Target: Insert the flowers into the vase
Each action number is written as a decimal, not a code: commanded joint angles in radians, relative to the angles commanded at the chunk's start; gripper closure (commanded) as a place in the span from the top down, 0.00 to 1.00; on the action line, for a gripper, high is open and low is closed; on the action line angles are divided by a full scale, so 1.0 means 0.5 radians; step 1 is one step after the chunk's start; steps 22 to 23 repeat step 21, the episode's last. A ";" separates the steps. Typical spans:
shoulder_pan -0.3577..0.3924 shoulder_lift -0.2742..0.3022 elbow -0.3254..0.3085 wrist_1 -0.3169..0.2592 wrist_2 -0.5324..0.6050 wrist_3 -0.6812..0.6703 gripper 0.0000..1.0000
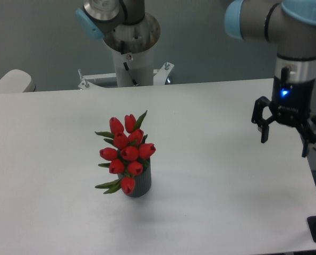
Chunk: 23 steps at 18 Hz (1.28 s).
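Vase (141, 184) rim and mouth behind the flowers (127, 152); arm's upper links seemingly off-frame.

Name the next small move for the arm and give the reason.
Probably just ease clear and stop. The flowers already stand in the vase, and the gripper hangs open and empty near the table's right edge, far from both, so nothing looks left to grasp.
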 joint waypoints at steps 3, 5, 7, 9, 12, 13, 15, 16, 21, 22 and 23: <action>-0.046 -0.037 0.025 0.000 0.086 0.111 1.00; -0.071 -0.046 0.028 0.003 0.105 0.132 1.00; -0.077 -0.058 0.028 0.012 0.108 0.141 1.00; -0.095 -0.065 0.025 0.015 0.117 0.175 1.00; -0.101 -0.062 0.007 0.021 0.145 0.191 1.00; -0.105 -0.062 0.000 0.021 0.145 0.191 1.00; -0.105 -0.062 0.000 0.021 0.145 0.191 1.00; -0.105 -0.062 0.000 0.021 0.145 0.191 1.00; -0.126 -0.052 -0.030 0.025 0.142 0.194 1.00; -0.126 -0.052 -0.030 0.025 0.142 0.194 1.00; -0.126 -0.052 -0.030 0.025 0.142 0.194 1.00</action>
